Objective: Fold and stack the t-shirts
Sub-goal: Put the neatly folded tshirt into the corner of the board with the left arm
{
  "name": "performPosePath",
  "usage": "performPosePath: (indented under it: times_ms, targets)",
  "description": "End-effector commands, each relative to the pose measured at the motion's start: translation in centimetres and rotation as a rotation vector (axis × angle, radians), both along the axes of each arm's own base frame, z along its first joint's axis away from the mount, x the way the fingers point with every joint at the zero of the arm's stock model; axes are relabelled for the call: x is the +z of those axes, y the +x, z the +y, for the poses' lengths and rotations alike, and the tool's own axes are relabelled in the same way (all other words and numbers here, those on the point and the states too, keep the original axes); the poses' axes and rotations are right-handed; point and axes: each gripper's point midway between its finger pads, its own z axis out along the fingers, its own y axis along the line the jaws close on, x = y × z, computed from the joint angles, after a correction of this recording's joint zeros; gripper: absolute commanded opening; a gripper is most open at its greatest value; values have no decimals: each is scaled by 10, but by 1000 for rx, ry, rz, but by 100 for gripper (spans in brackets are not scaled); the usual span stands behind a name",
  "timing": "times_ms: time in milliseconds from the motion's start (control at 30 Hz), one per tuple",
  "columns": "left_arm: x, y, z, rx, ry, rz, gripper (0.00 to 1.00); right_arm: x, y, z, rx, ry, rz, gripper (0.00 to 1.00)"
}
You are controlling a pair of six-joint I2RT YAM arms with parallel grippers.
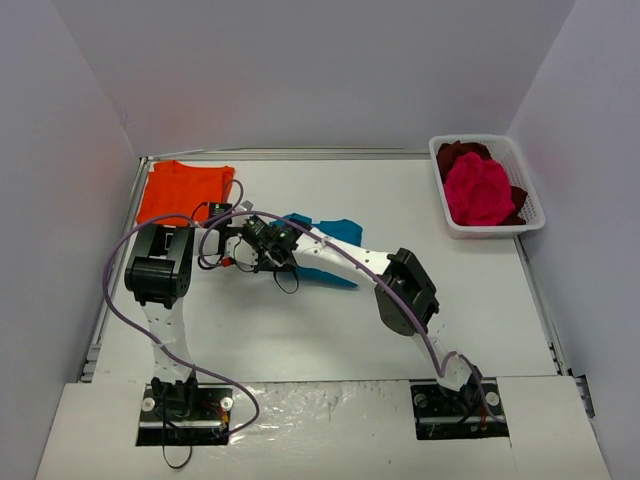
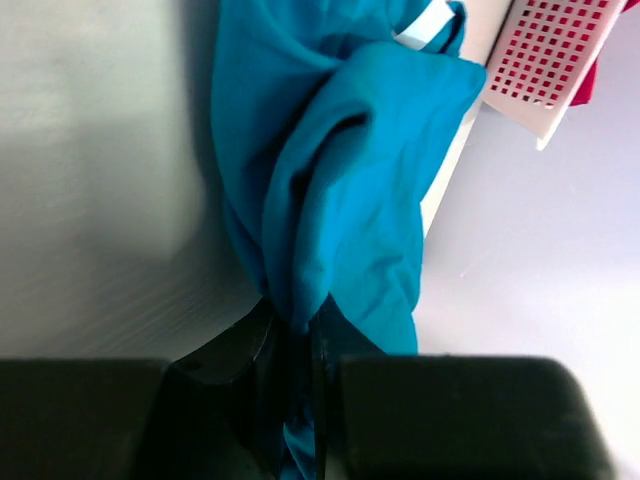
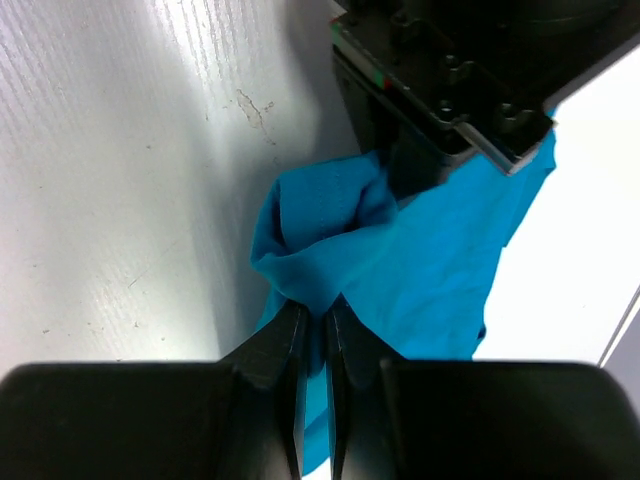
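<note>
Left end effector [image 2: 296,328] pinching teal t-shirt [image 2: 350,180], axis unclear

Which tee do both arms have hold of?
The teal-blue t-shirt mid-table, pinched in the left fingers and right fingers. The orange t-shirt lies untouched far left; the magenta-pink t-shirt and dark red t-shirt sit in the white basket.

Teal-blue t-shirt [image 1: 342,231], orange t-shirt [image 1: 185,192], magenta-pink t-shirt [image 1: 478,192], white basket [image 1: 495,229]
</note>
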Motion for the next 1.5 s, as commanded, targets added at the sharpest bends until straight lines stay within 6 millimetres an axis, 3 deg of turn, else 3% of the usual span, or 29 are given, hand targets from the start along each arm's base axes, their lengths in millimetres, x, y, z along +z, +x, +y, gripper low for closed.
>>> performPosePath:
  times_ms: [0, 33, 67, 100, 133, 167, 233, 267, 333, 367, 400, 433, 500, 533, 567, 700, 833, 1000, 1100, 1200, 1467]
  targets:
    - [29, 13, -9, -17, -68, -92, 2, 7, 1, -2, -10, -17, -4, 0]
    - [32, 15, -8, -11, -77, -94, 2, 7, -1, -2, -10, -19, -2, 12]
    - [34, 16, -7, -11, -82, -101, 2, 6, -2, -2, -10, -21, 3, 38]
    - [35, 17, -6, -11, -86, -103, 2, 5, -5, -2, -6, -24, 13, 74]
    - [38, 18, -7, -8, -96, -114, 2, 4, -8, -3, 3, -25, 26, 93]
    - [40, 19, -5, -5, -98, -117, 2, 8, -15, -7, 11, -18, 42, 100]
    - [42, 19, -5, -11, -98, -128, 2, 11, -27, -13, 33, -5, 80, 100]
    - [42, 19, -5, -13, -99, -130, 2, 28, -32, -18, 39, 25, 80, 100]
    - [39, 16, -3, -23, -78, -131, 2, 23, -51, -39, 59, 8, 142, 100]
    - [43, 18, -1, -23, -64, -147, 2, 43, -53, -52, 56, 38, 125, 100]
    - [43, 19, 2, -30, -45, -173, 2, 35, -62, -73, 71, 0, 153, 100]
    - [39, 15, 5, -33, -23, -144, 3, 55, -63, -87, 72, 31, 129, 100]
    - [40, 22, 13, -50, 43, -202, 2, 53, -47, -132, -10, 28, 146, 100]
    - [30, 10, 18, -64, 87, -123, 2, 64, -40, -146, -36, 64, 135, 100]
    - [33, 15, 21, -77, 129, -137, 2, 64, -23, -175, -125, 74, 140, 100]
    - [19, 13, 46, -140, 367, -154, 2, 57, -20, -219, -271, 101, 190, 100]
    - [35, 26, 67, -181, 553, -222, 2, 46, -41, -218, -269, 194, 301, 100]
    - [55, 44, 90, -212, 750, -311, 2, 49, -37, -228, -306, 275, 346, 100]
    - [82, 66, 103, -180, 854, -383, 2, 37, -44, -227, -293, 278, 394, 100]
    - [89, 74, 113, -187, 933, -384, 2, 26, -50, -228, -294, 276, 439, 100]
    - [129, 108, 130, -165, 1121, -481, 2, 4, -54, -230, -303, 327, 559, 100]
